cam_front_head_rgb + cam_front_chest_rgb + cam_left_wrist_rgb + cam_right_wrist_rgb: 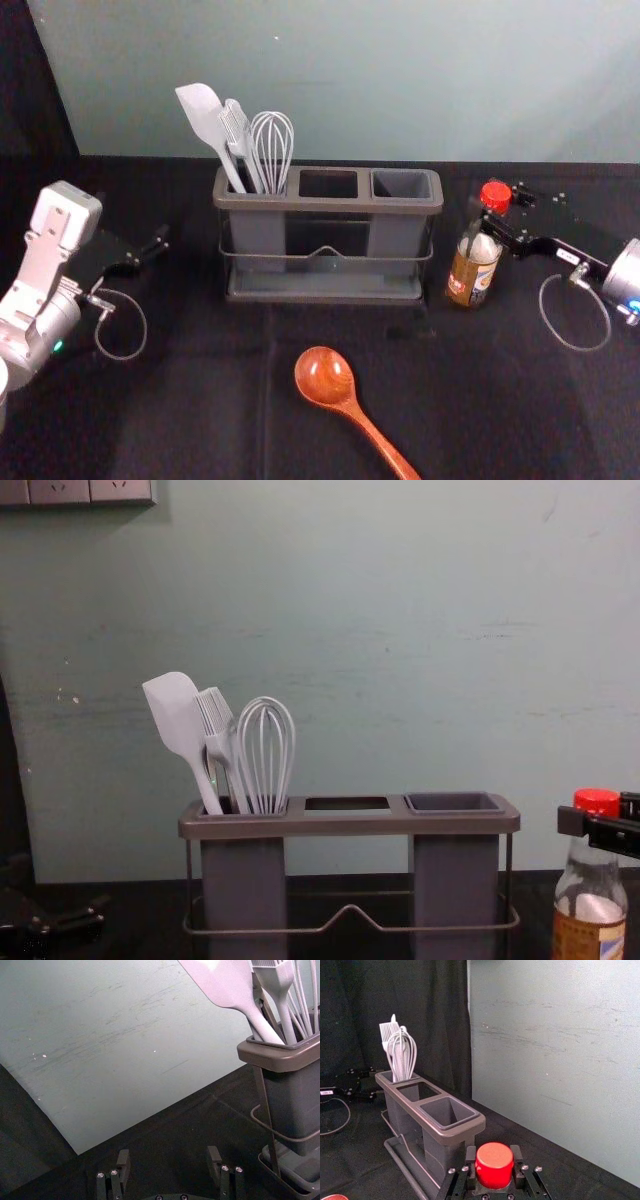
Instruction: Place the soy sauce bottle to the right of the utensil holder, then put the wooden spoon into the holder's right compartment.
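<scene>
Wall and table: a pale grey-green wall stands behind a table in black cloth, a plain ground where the work is easy to pick out.
Utensil holder: it sits upright near the wall, its rim facing up, so all its openings can be reached from above.
Left compartment: a spatula, a brush and a whisk share it, which leaves the other openings free.
Right compartment: empty, ready for the spoon.
Soy sauce bottle: upright, just beside the holder on its right, which is where the task wants it; whether its base bears fully on the cloth I cannot tell.
Right gripper: at the bottle's top, opening around the red cap and neck, probably to let the bottle go.
Wooden spoon: lying in front of the holder, untouched, bowl toward the holder and handle toward the robot.
Left gripper: spread and holding nothing, parked to the holder's left, out of the way.
Next: likely finish letting go of the bottle, back off without tipping it, then fetch the spoon.
</scene>
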Controlling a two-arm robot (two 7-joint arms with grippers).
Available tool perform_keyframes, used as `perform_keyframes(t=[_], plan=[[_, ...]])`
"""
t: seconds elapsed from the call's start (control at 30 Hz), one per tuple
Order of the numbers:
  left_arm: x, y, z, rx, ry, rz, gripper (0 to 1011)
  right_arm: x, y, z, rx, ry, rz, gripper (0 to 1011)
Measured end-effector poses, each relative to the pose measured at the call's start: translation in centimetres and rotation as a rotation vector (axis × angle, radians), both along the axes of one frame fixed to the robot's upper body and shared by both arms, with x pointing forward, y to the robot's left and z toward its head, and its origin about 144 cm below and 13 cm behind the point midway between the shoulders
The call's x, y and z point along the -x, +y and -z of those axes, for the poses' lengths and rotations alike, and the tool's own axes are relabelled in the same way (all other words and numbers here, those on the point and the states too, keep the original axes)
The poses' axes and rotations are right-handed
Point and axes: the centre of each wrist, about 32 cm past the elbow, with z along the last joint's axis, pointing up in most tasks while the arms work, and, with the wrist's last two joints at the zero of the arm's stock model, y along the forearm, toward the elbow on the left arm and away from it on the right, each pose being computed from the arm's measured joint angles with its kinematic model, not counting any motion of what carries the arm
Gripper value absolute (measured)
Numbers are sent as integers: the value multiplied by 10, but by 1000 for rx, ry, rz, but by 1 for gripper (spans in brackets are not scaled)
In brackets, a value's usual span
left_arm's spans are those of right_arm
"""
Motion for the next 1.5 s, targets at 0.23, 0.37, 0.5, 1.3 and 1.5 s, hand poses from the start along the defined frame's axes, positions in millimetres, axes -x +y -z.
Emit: perform_keyframes(t=[0.23,0.37,0.5,1.3,1.5], plan=[[0,0,0,0,0,0,1005,0,0,0,0,0,0,609],[0,0,0,0,0,0,1005,0,0,0,0,0,0,743],[0,0,0,0,0,0,1005,0,0,0,0,0,0,854],[0,0,0,0,0,0,1005,14,-6,-15,4,-52,8,1002],[0,0,0,0,0,0,1005,22,-7,-29,3,-81,12,1003]])
